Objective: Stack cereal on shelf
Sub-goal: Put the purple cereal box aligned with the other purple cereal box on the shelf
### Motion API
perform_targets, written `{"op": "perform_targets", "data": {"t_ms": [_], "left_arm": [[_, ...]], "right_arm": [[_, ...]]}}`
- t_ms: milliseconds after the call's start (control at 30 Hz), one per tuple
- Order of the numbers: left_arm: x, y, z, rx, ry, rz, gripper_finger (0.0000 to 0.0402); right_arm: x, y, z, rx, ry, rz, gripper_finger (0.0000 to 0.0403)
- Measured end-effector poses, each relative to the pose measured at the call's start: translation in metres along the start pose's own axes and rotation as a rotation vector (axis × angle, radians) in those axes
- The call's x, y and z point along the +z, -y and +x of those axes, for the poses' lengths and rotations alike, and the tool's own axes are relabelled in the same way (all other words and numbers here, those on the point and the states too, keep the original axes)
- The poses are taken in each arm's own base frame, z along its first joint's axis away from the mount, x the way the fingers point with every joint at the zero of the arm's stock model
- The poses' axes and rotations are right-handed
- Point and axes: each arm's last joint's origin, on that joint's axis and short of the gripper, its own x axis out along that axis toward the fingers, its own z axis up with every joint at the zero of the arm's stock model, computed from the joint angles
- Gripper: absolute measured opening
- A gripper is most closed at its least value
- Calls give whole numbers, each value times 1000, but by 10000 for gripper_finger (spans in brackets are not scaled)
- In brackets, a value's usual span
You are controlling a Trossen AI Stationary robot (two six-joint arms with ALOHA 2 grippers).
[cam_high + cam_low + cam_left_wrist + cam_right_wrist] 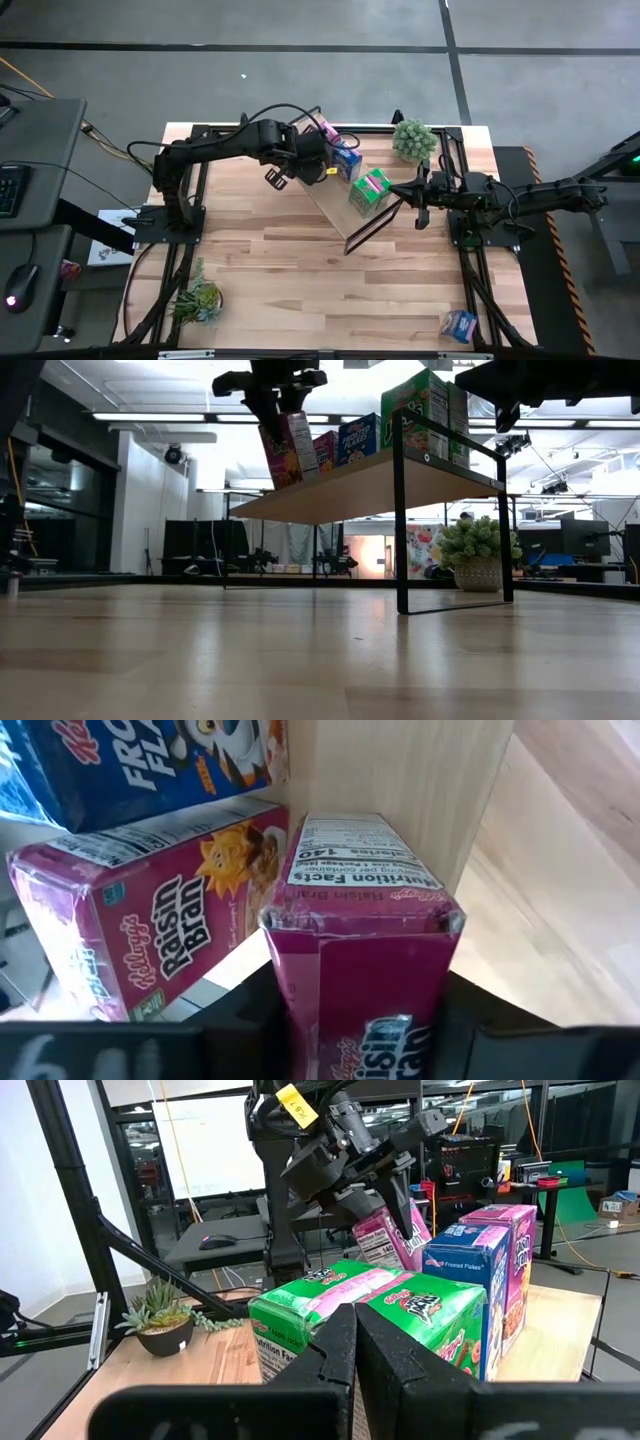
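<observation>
The shelf (335,205) is a light-wood board on black frame ends, lying slantwise across the table. On it stand two green cereal boxes (400,1310), a blue Frosted Flakes box (150,760) and a magenta Raisin Bran box (150,930). My left gripper (360,1010) is over the shelf's far end, opening around a second magenta Raisin Bran box (287,450). My right gripper (352,1342) is shut and touches the green boxes; it hovers off the shelf's right end (420,208), facing them. My left gripper has the magenta box's upper part (360,970) between its two fingers (245,1020), one on each broad face. It comes from above, pointing down. The box hangs tilted below the fingers (285,455). Whether its lower end touches the shelf board, I cannot tell.
A potted plant (413,140) stands by the shelf's far right end, and another (197,298) near the table's near left corner. One blue cereal box (460,325) lies at the near right corner. Bare plank tabletop (300,270) spreads in front of the shelf.
</observation>
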Motion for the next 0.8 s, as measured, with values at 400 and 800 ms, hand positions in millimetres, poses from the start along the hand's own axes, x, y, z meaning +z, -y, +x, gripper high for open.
{"op": "perform_targets", "data": {"t_ms": [400,800], "left_arm": [[1,-4,0,49,-11,23,216],[0,-4,-1,113,-112,22,228]], "right_arm": [[0,0,0,0,0,0,0],[0,0,0,0,0,0,0]]}}
